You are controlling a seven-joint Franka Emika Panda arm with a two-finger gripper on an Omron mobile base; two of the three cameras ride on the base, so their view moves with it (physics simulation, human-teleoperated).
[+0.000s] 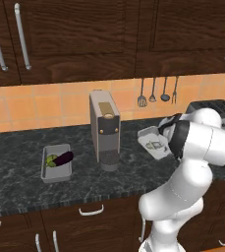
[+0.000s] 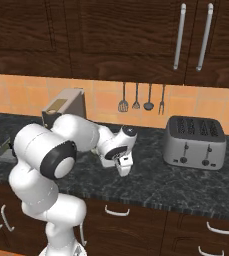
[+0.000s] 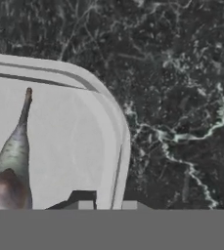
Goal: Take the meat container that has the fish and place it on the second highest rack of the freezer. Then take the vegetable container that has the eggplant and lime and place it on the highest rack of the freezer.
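Note:
The meat container (image 3: 74, 146) is a white tray on the dark counter, with the slender silvery fish (image 3: 13, 156) lying in it. My gripper (image 3: 107, 206) stands over the tray's right rim, one fingertip (image 3: 79, 205) inside the wall and the other outside, shut on the rim. From the left base the same tray (image 1: 151, 142) sits right of the coffee machine, under the gripper (image 1: 164, 133). The vegetable container (image 1: 55, 170) holds the dark purple eggplant (image 1: 64, 158) and the lime (image 1: 51, 160), far left of the arm. The freezer and its racks are out of view.
A tall grey coffee machine (image 1: 104, 130) stands between the two trays. A silver toaster (image 2: 194, 141) sits on the counter to the right. Utensils (image 2: 141, 97) hang on the tiled wall, below dark upper cabinets. Drawers (image 1: 92, 210) run along the counter front.

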